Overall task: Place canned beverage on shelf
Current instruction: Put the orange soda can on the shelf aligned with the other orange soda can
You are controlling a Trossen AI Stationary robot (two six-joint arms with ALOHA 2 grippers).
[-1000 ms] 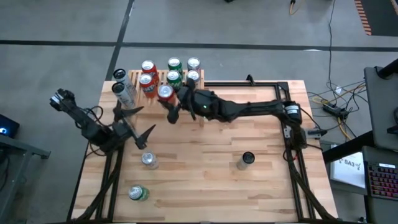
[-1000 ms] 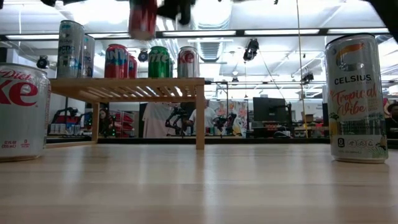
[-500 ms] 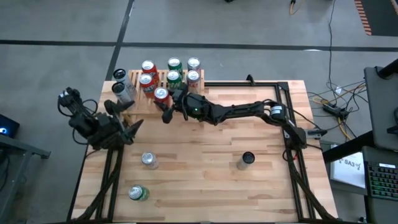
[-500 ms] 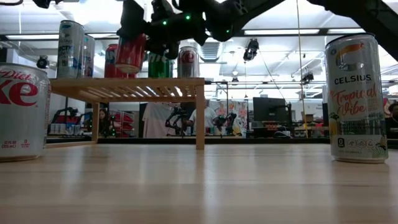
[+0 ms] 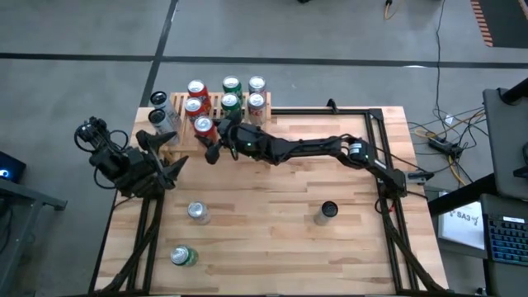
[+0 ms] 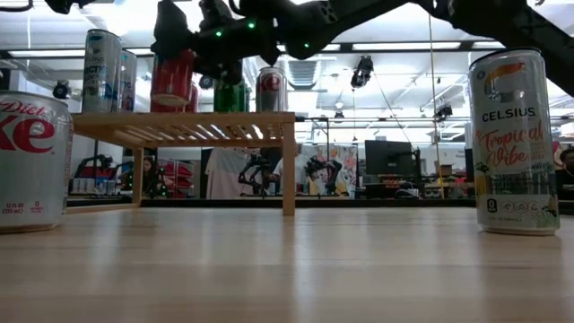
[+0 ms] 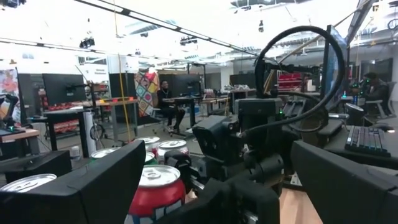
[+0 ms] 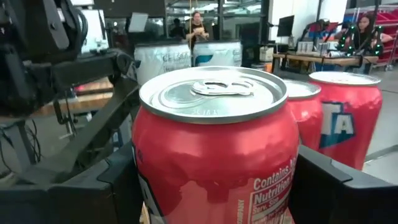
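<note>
My right gripper (image 5: 208, 134) reaches in from the table's right and is shut on a red can (image 5: 203, 126). It holds the can over the near left part of the light-wood slatted shelf (image 6: 188, 126). Several cans stand on the shelf: red (image 5: 196, 88), green (image 5: 232, 85), silver (image 5: 256, 84), and two tall ones (image 6: 101, 58) at its left end. My left gripper (image 5: 163, 157) waits open at the table's left edge, level and pointing at the can, and touches nothing. My right gripper pinches the red can's side wall (image 8: 149, 180) between its two fingers (image 8: 329, 180), one on each side, below the top rim. The fingers come in level from the table's right. The can (image 6: 172, 76) stands upright, its bottom just over the shelf's slats.
On the table's near part stand a Diet Coke can (image 5: 198, 212), a green can (image 5: 183, 256) and a tall Celsius can (image 5: 327, 212). A black frame (image 5: 375, 124) runs along the right side. People sit in the room beyond the table.
My right gripper has carried the red can down and toward the table's left edge, over the shelf. The can has gone from tilted to upright and sunk close to the slats. My left gripper has drawn back toward the table's left edge.
</note>
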